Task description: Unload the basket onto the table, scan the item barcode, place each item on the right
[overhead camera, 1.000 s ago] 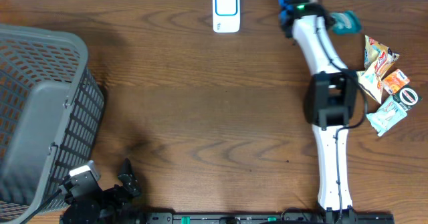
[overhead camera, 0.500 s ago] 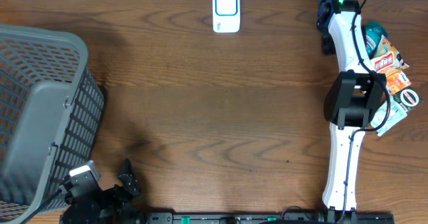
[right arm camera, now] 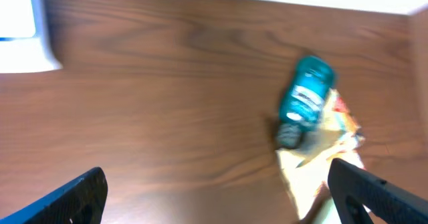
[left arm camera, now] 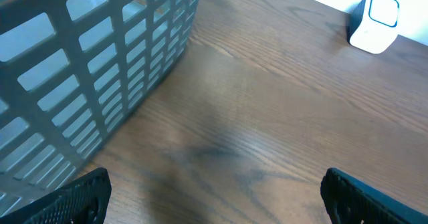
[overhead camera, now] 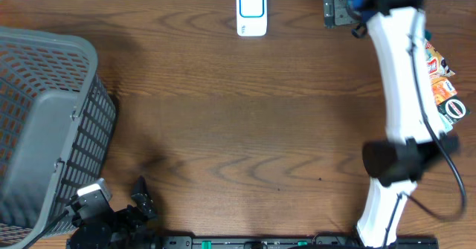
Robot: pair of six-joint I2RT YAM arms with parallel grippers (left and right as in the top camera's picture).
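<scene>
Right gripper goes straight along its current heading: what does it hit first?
The right gripper would probably meet bare table first, between the white scanner and the teal bottle; depth is unclear.

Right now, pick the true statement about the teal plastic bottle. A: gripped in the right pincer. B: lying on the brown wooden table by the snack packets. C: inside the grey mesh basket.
B: the teal plastic bottle lies on the brown wooden table, its dark end at the colourful snack packets.
</scene>
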